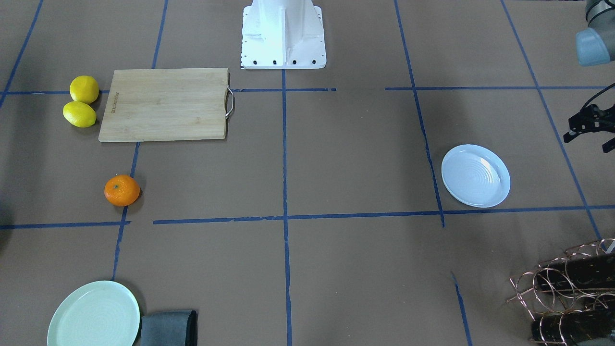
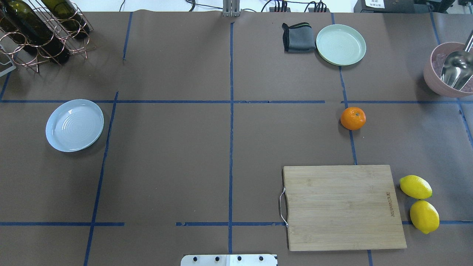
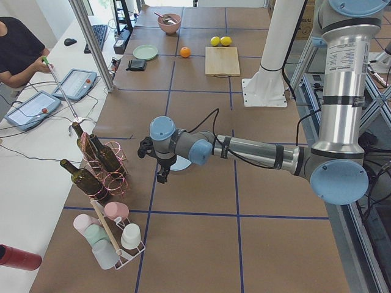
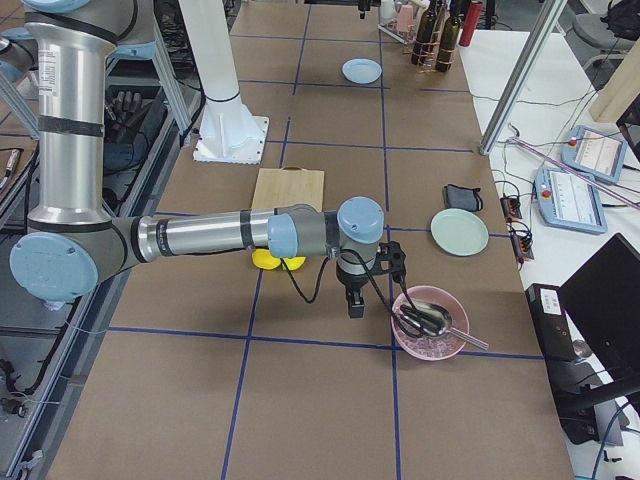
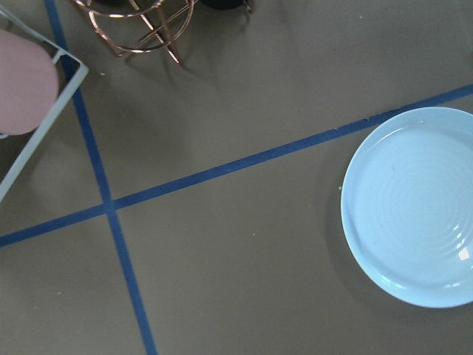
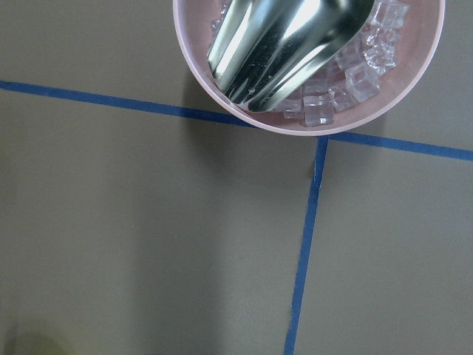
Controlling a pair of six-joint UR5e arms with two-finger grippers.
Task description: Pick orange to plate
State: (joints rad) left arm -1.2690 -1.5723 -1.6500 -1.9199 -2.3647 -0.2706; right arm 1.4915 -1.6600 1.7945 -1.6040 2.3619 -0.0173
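The orange rests alone on the brown table on a blue tape line, on the robot's right side, also seen as the orange. The white plate lies bare on the far left side and fills the right edge of the left wrist view as the plate. My left gripper hangs just outboard of that plate, pointing down; only part of it shows at the edge of the front-facing view, but it is open. My right gripper hovers beside a pink bowl, well away from the orange; it is open too.
A wooden cutting board lies near the robot's right, with two lemons beside it. A mint-green plate and grey cloth sit at the far side. The pink bowl holds ice and a metal scoop. A wine rack stands far left.
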